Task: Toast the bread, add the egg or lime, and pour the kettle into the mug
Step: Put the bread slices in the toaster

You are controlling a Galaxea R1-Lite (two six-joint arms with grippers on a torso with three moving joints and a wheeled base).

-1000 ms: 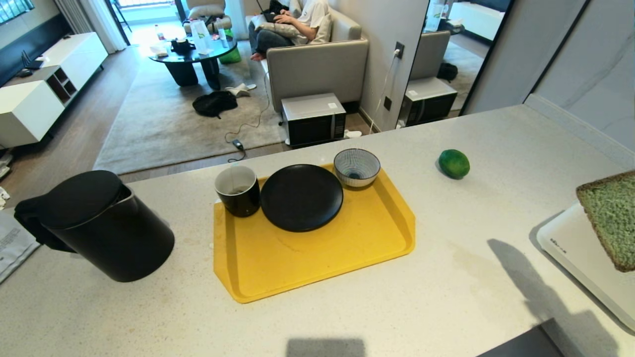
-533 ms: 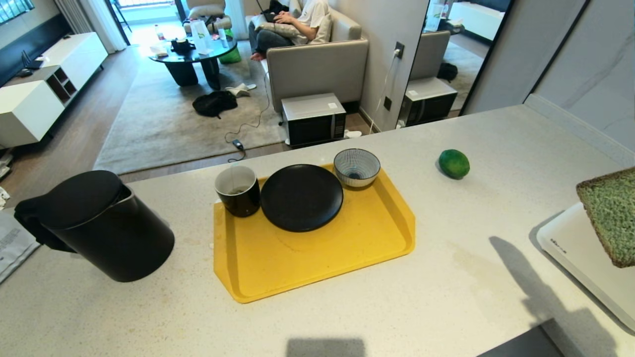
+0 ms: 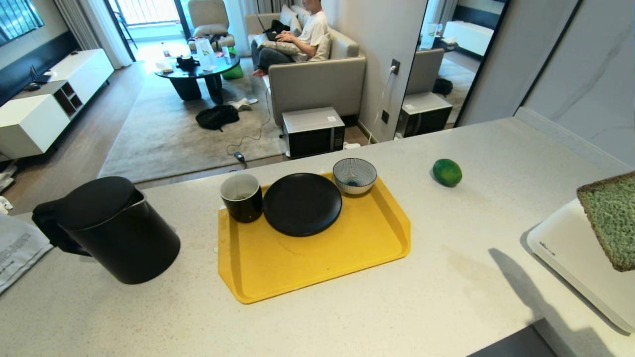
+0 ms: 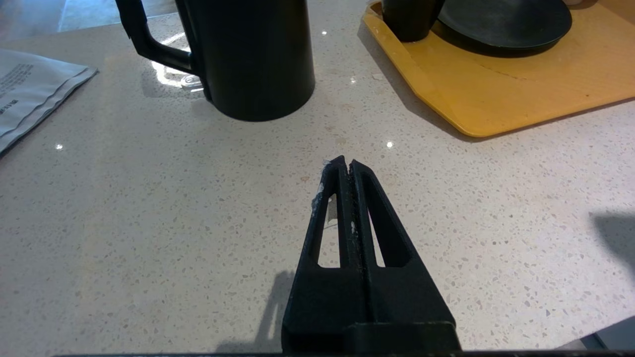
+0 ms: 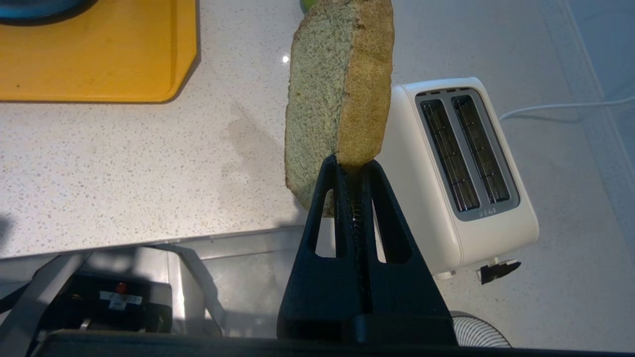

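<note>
A thick slice of pale green bread (image 5: 325, 84) with a brown crust hangs in the air, pinched at its lower edge by my shut right gripper (image 5: 353, 165). It hovers beside and above the white two-slot toaster (image 5: 461, 163), and shows at the right edge of the head view as the bread (image 3: 610, 218) over the toaster (image 3: 570, 253). The lime (image 3: 447, 172) lies on the counter. The black kettle (image 3: 116, 233) stands at the left. The black mug (image 3: 241, 197) sits on the yellow tray (image 3: 317, 258). My left gripper (image 4: 346, 162) is shut and empty, low over the counter before the kettle (image 4: 248, 54). No egg shows.
A black plate (image 3: 302, 204) and a blue-striped bowl (image 3: 354, 175) share the tray. A paper sheet (image 3: 17, 248) lies at the counter's left end. Beyond the counter are a living room, a microwave (image 3: 313, 126) on the floor and a person (image 3: 302, 34) on a sofa.
The whole head view has tilted up a little, so the camera has moved. The bread stays held beside the toaster.
</note>
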